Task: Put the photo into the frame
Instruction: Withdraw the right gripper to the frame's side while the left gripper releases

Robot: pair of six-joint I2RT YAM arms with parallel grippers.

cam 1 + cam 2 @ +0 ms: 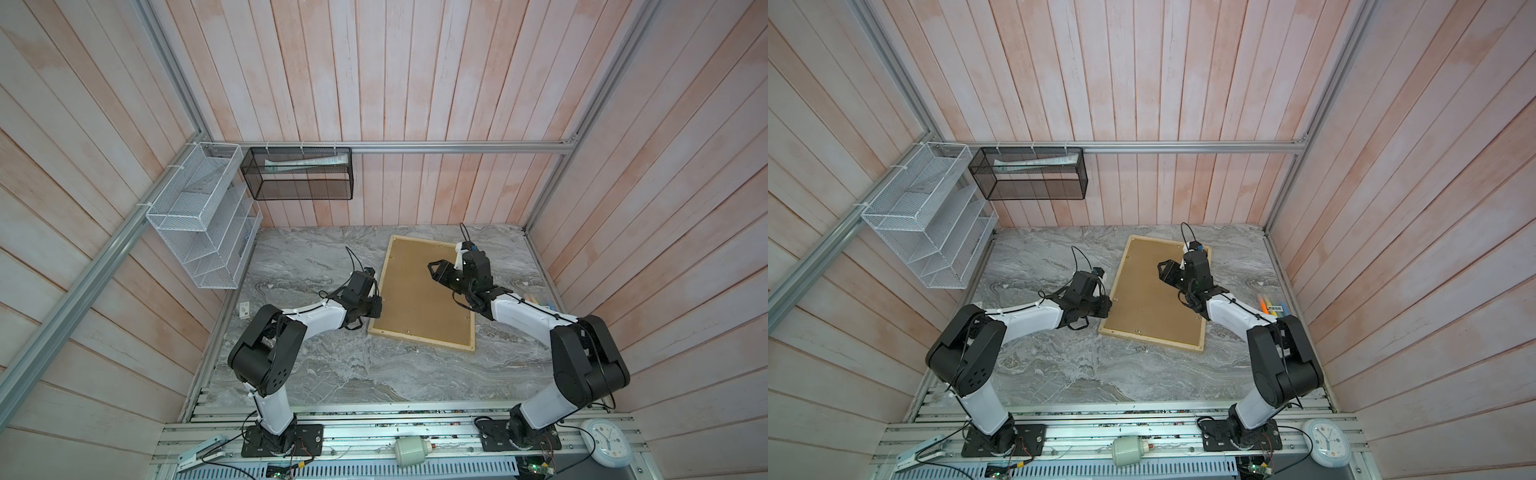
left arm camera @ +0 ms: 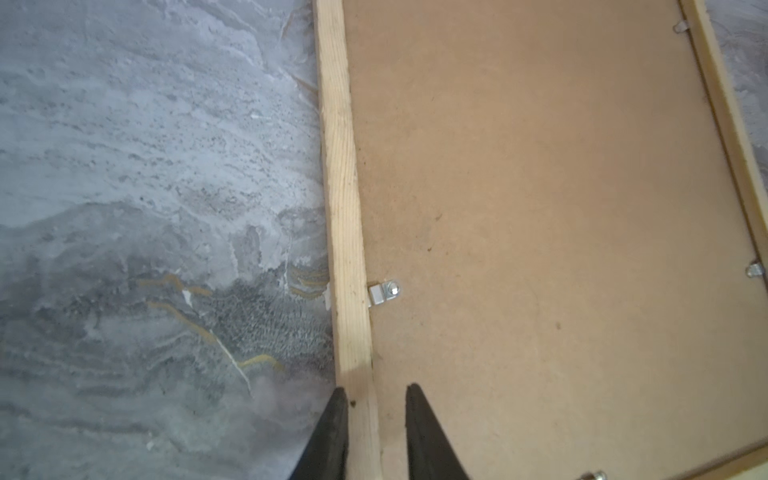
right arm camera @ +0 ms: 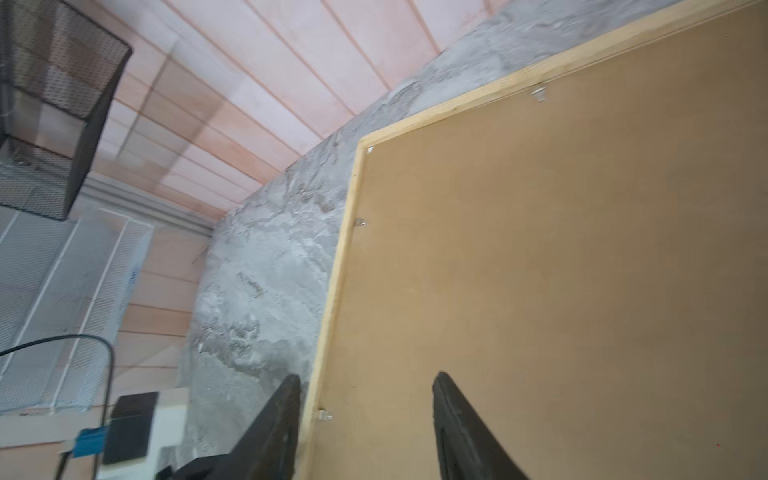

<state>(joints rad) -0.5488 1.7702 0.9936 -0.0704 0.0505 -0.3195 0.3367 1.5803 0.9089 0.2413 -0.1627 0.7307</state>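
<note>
- Grey marbled surface [image 1: 332,374] is carrying the frame [image 1: 415,307], which is lying back-up, right of centre and skewed to the walls in both top views.
- Bare surface is running along the frame's left long rail and near short rail. A narrower strip is showing between the far rail and the back wall [image 1: 415,187].
- Near the frame's near-left corner the left claw [image 2: 376,388] is straddling the left rail, jaws apart. One of its fingers [image 2: 332,432] is sitting outside the rail over the surface, the other over the brown backboard [image 2: 540,208]. A gap is showing on the backboard side, so it is not gripping.
- Metal clip [image 2: 384,292] is lying just ahead of that claw, against the rail's inner edge.
- Above the backboard the right claw [image 3: 368,375] is hovering, jaws wide apart, holding nothing.
- Part of the frame's right long rail is hiding under the right arm [image 1: 519,311] in both top views.
- Coloured markers [image 1: 1273,307] at the surface's right edge are showing only partly behind that arm.
- Small white item [image 1: 244,309] at the left edge is reading too small to identify.
- Backboard is covering the frame's inside, so I cannot tell what is lying under it.
</note>
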